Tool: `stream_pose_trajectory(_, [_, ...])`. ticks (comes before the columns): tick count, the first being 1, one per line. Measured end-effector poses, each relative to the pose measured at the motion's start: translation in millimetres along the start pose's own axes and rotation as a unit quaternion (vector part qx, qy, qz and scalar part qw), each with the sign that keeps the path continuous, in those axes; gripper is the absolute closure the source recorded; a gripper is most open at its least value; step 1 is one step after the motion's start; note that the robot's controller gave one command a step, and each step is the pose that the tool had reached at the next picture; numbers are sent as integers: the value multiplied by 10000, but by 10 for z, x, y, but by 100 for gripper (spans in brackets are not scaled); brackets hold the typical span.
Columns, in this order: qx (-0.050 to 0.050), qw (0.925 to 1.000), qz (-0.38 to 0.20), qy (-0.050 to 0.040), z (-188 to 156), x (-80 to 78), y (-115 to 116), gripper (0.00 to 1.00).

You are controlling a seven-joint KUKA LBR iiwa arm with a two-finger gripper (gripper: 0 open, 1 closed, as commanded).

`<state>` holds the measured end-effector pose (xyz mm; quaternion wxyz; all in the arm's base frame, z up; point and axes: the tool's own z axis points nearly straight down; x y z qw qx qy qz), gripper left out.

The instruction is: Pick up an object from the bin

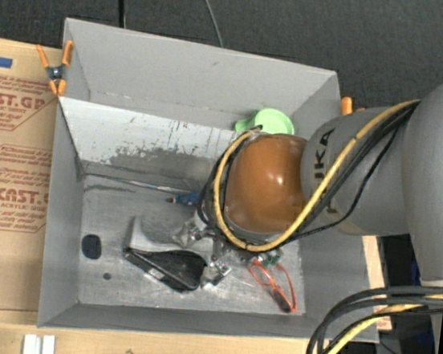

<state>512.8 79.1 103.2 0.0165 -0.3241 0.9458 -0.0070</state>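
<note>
Hovering at right edge of black flat object (168, 266), gripper (215, 264) state untellable, open bin floor (117, 203) leftward.

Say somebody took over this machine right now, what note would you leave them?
Gripper: low over the bin's middle, at the right end of a flat black object; whether it grips anything I cannot tell.
Other things: small dark round piece at left, red wire loop at right, green object by the back wall.
Done: arm is down in the bin. Left: grasp one thing, lift it out.
</note>
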Motion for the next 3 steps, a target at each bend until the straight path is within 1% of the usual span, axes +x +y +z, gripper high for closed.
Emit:
stream_pose_trajectory(1, [1,10000,-1,0,0,0,0,100])
stream_pose_trajectory(2, [-143,9997,-148,158,-419,42,47,100])
stream_pose_trajectory(3, [-145,9997,-20,182,-999,116,90,100])
